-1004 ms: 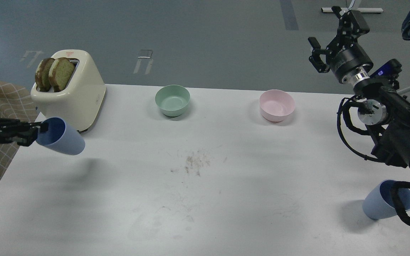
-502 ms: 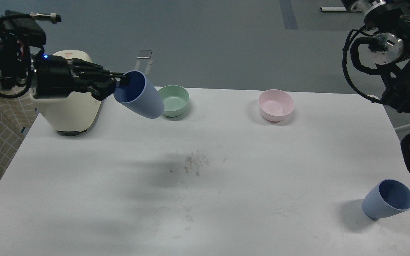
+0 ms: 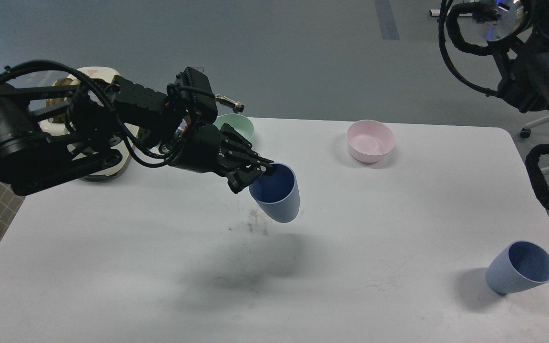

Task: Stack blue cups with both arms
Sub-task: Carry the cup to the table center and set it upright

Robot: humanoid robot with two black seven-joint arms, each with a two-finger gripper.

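My left gripper [image 3: 261, 170] is shut on the rim of one blue cup [image 3: 277, 193] and holds it in the air over the middle of the white table [image 3: 350, 228], mouth up and tilted toward me. The other blue cup [image 3: 517, 269] stands upright on the table at the front right, with nothing holding it. Of my right arm [image 3: 536, 71] only black links and cables show at the upper right edge; its gripper is out of view.
A green bowl [image 3: 242, 125], partly behind my left arm, and a pink bowl [image 3: 370, 140] stand along the far edge. A cream toaster [image 3: 94, 157] is at the far left, mostly hidden by the arm. Crumbs [image 3: 258, 224] lie mid-table.
My left arm has swung right and toward the table's middle, carrying the blue cup. My right arm has lifted up and away, taking its gripper out of view. The right cup has not moved.
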